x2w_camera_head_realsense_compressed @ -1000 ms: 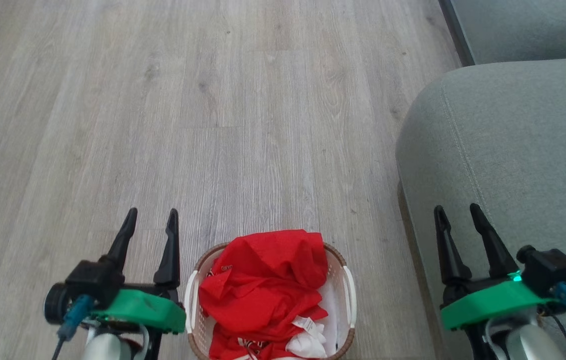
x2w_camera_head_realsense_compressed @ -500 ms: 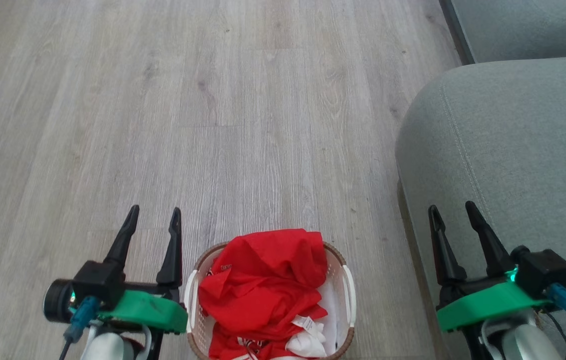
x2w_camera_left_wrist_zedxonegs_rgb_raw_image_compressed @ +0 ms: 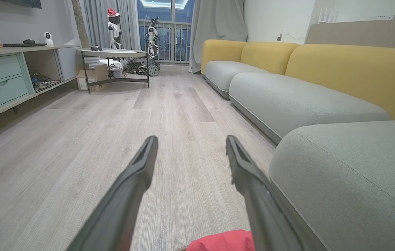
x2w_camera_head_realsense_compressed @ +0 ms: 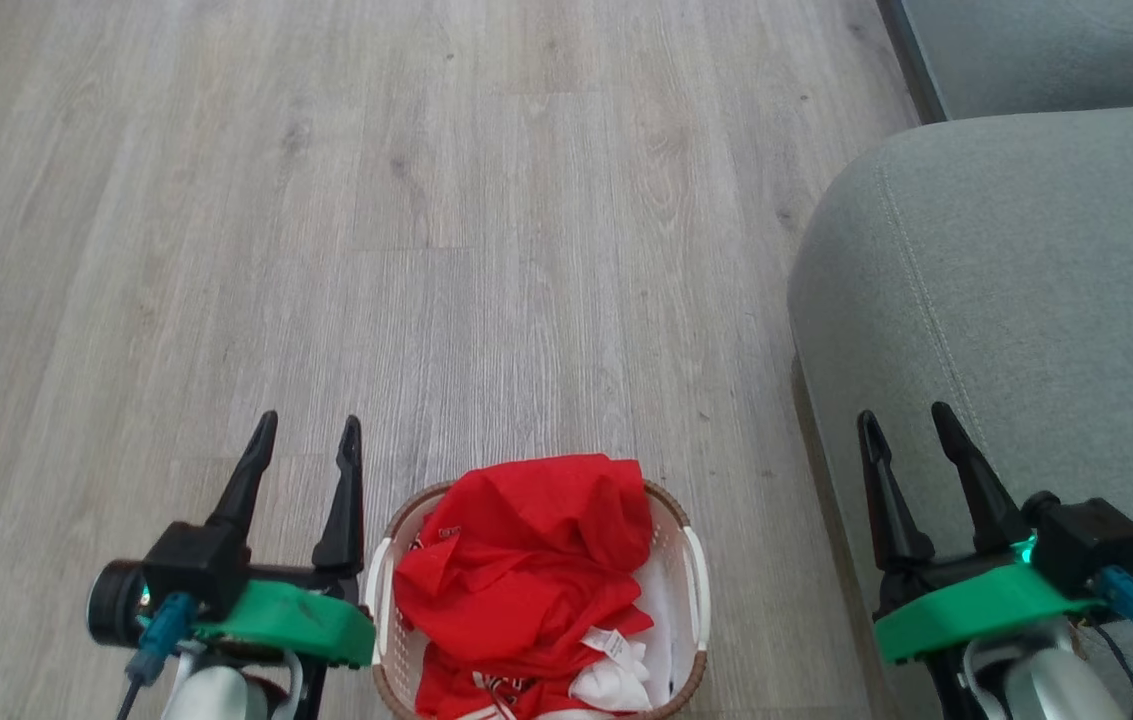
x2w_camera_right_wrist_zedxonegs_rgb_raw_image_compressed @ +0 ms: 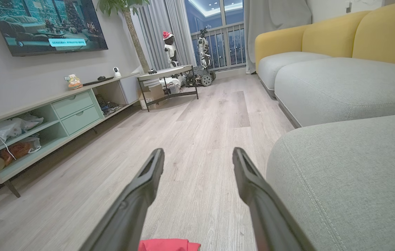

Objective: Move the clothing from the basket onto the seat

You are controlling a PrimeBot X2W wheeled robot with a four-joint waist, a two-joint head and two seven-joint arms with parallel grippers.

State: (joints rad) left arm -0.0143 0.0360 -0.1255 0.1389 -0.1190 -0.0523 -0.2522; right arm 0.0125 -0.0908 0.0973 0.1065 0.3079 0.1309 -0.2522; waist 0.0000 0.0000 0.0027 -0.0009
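Note:
Red clothing [x2w_camera_head_realsense_compressed: 526, 560] with a white care tag is piled in the cream basket [x2w_camera_head_realsense_compressed: 694, 580] with a brown rim, on the floor at the bottom centre of the head view. Its top edge peeks into the left wrist view as a red patch [x2w_camera_left_wrist_zedxonegs_rgb_raw_image_compressed: 223, 241] and into the right wrist view [x2w_camera_right_wrist_zedxonegs_rgb_raw_image_compressed: 169, 244]. My left gripper [x2w_camera_head_realsense_compressed: 306, 440] hovers open just left of the basket, holding nothing. My right gripper [x2w_camera_head_realsense_compressed: 904, 425] is open and empty over the front edge of the grey-green seat [x2w_camera_head_realsense_compressed: 1046, 300], which lies right of the basket.
Pale wood floor [x2w_camera_head_realsense_compressed: 376, 250] stretches ahead. More grey sofa cushions with yellow backs [x2w_camera_left_wrist_zedxonegs_rgb_raw_image_compressed: 288, 94] run along the right. A low TV shelf with drawers [x2w_camera_right_wrist_zedxonegs_rgb_raw_image_compressed: 58, 111] and a small table [x2w_camera_left_wrist_zedxonegs_rgb_raw_image_compressed: 113, 55] stand far off on the left.
The head view has shifted slightly, so the floor and seat sit a little higher in the picture. The right gripper has stayed still. The clothing lies unmoved in the basket.

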